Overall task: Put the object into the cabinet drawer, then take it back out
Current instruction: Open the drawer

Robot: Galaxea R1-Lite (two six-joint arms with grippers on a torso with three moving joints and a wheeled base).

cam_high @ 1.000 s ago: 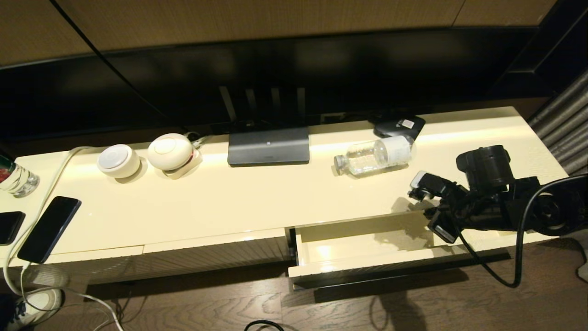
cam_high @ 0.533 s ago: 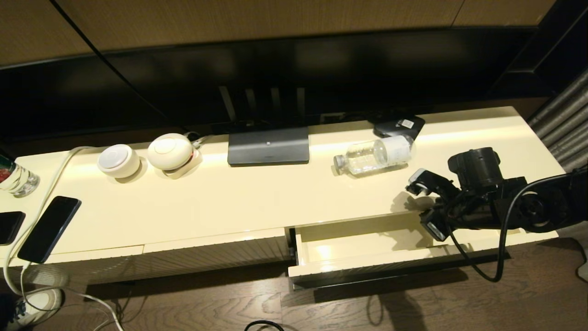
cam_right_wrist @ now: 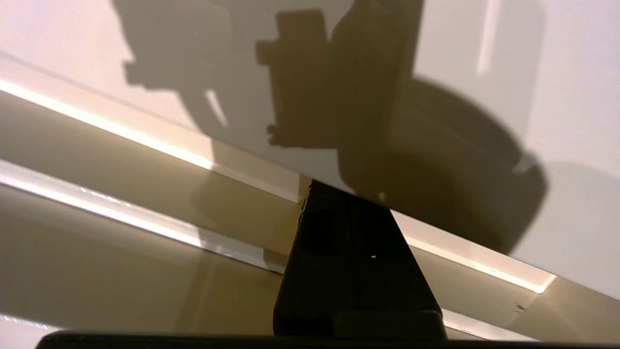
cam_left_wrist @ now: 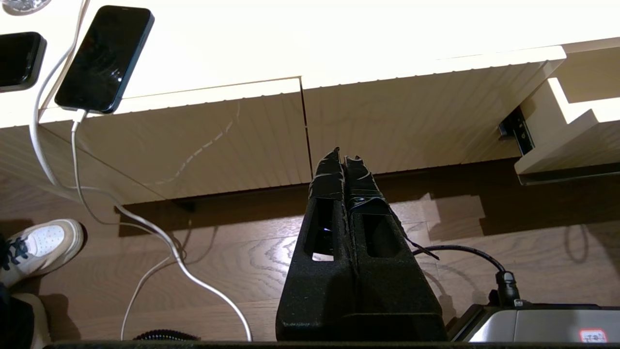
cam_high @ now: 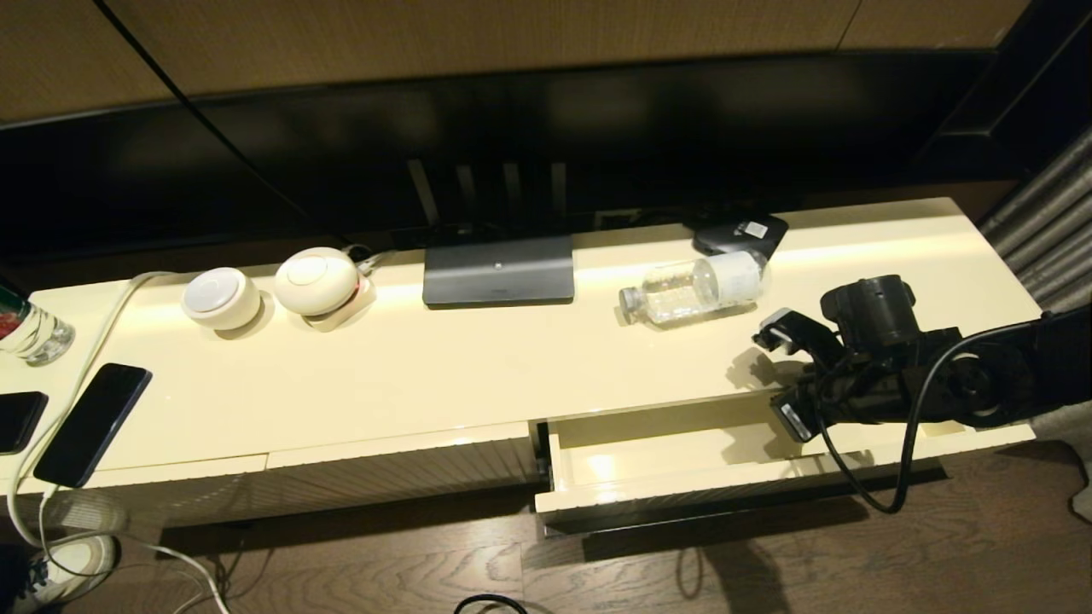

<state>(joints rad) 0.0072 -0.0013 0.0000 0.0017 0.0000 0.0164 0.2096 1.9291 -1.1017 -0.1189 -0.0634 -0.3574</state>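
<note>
We hold our right gripper (cam_high: 789,375) closed and empty over the open cabinet drawer (cam_high: 682,452), freeing the reach | bottle (cam_high: 693,290) lies on the cabinet top (cam_high: 426,375) behind | left gripper (cam_left_wrist: 344,162) closed, parked low.

The right arm (cam_high: 955,384) is matte black, with a round cylindrical joint and a looping black cable; the left hand (cam_left_wrist: 345,162) has rough black tapered fingers with slots.

The water bottle (cam_high: 693,290) lies on its side on the cabinet top (cam_high: 478,367), behind the open drawer (cam_high: 682,465). The right gripper (cam_high: 789,375) hangs over the drawer's right part.
</note>
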